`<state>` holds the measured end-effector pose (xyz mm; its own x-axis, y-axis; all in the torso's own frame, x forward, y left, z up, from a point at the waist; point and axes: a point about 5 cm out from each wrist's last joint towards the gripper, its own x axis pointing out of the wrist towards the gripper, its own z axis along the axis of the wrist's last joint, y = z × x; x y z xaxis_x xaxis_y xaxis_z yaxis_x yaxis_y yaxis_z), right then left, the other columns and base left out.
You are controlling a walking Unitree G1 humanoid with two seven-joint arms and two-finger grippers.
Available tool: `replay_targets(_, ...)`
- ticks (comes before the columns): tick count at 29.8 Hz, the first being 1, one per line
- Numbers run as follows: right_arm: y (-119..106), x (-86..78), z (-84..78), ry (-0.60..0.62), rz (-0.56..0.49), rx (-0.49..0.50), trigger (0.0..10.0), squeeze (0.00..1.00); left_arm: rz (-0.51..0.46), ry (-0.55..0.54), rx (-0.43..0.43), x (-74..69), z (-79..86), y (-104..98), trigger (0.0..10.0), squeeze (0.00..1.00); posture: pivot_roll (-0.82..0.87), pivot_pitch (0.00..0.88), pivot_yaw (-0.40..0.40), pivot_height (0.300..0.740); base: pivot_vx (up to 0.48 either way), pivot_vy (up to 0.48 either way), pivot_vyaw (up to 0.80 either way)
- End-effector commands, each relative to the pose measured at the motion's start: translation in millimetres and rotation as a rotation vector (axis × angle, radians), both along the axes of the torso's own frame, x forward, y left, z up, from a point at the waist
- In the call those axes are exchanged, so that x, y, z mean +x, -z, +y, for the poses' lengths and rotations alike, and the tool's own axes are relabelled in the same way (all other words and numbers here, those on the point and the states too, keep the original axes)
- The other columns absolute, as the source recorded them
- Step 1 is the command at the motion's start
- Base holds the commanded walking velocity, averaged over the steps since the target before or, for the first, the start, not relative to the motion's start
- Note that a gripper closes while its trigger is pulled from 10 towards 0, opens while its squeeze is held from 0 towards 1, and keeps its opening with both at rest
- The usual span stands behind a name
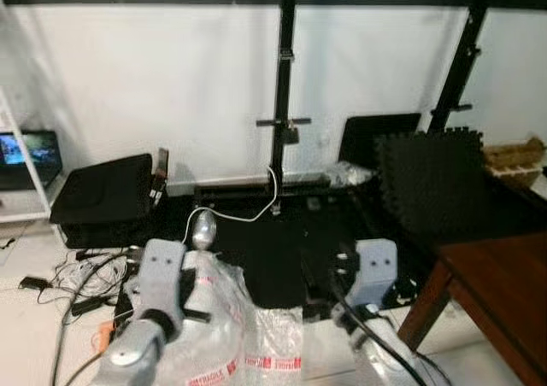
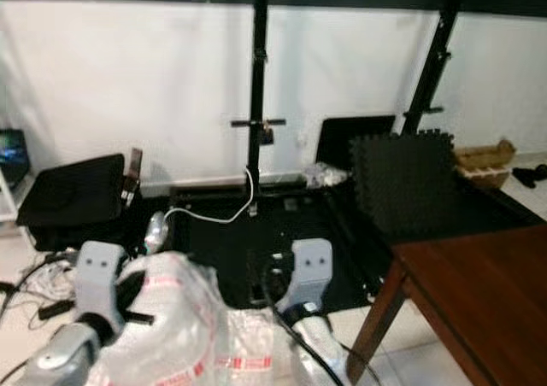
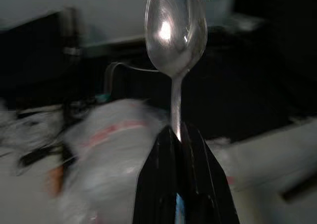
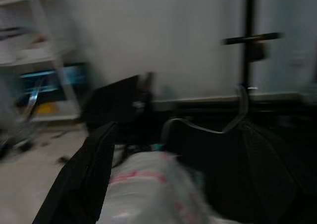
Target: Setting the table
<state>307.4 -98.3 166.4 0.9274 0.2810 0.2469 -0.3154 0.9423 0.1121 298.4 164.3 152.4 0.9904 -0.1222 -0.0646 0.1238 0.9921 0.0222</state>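
My left gripper (image 3: 178,135) is shut on the handle of a silver spoon (image 3: 176,28), which stands upright with its bowl pointing away from the fingers. In the eye views the spoon's bowl (image 1: 203,229) pokes up just beyond my left wrist, over a clear plastic bag (image 1: 231,335). My right gripper (image 4: 173,194) is held low beside it. One black finger (image 4: 84,179) sits far off to the side and nothing lies between the fingers. The brown wooden table (image 1: 504,283) stands at the right, with a bare corner toward me.
A black stand with a tall pole (image 1: 282,104) and a white cable rises ahead on a black floor mat. Foam tiles (image 1: 427,172) lean at the back right. At the left are a black case (image 1: 102,194), loose cables (image 1: 85,275) and a laptop (image 1: 26,155) on a white shelf.
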Motion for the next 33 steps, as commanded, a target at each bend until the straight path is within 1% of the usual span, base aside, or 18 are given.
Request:
replay_targets(1,5.2,-0.8,-4.1,0.011,0.019,0.005,10.0,0.0,0.011,0.006,0.005,-0.4,-2.6,3.0,10.0,0.0,0.03,0.044,0.046,0.74,0.0,0.0,0.74)
replay_targets(33,5.3,-1.1,-3.1,0.012,0.021,0.009,10.0,0.0,0.016,0.006,0.007,-0.2,-2.2,3.0,10.0,0.0,0.03,0.052,0.051,0.74,0.0,0.0,0.75)
